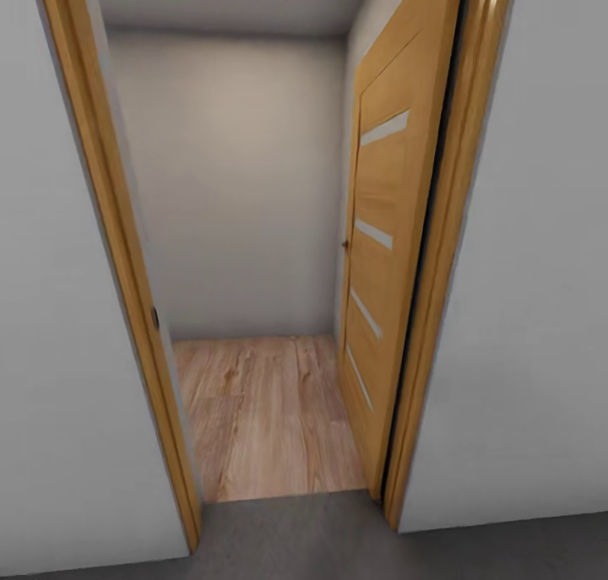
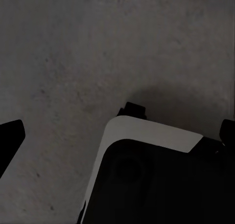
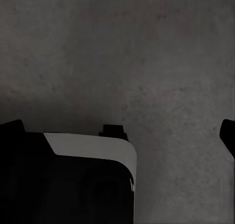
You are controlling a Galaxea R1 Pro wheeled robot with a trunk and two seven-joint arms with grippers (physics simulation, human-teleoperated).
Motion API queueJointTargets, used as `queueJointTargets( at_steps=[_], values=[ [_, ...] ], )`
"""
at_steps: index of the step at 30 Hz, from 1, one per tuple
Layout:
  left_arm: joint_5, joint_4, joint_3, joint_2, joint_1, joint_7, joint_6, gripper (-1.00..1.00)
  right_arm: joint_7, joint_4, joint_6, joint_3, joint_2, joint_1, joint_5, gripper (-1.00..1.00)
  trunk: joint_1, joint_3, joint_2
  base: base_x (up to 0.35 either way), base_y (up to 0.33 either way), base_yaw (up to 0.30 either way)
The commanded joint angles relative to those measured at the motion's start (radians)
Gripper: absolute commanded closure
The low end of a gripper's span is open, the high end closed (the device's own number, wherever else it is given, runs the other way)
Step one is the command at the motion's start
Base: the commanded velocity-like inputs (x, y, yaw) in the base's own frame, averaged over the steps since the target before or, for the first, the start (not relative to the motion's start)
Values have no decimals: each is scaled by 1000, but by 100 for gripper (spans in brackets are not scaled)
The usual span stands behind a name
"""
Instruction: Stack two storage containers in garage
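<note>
hanging empty over the grey concrete floor, both grippers show dark fingertips far apart, so they look open. no containers around here. ahead, an open wooden door leads onto plank flooring; i'd drive through centred, clear of the frame.

Head faces an open doorway; wrists face concrete floor.

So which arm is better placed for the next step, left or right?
Neither yet. Left fingers and right fingers both hang apart and empty over grey floor. Ahead stands an open door; the base should drive through first.
</note>
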Motion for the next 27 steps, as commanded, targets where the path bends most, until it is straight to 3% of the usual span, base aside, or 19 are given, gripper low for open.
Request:
queueJointTargets(
  at_steps=[1, 27],
  values=[
    [4, 1, 4, 0, -1, 2, -4, -100, -4, 3, -6, 1, 0, -1, 6, -100, 1, -1, -1, 318, -96, 268],
    [4, 1, 4, 0, -1, 2, -4, -100, -4, 3, -7, 0, 0, -1, 4, -100, 1, -1, -1, 318, -96, 248]
  ],
)
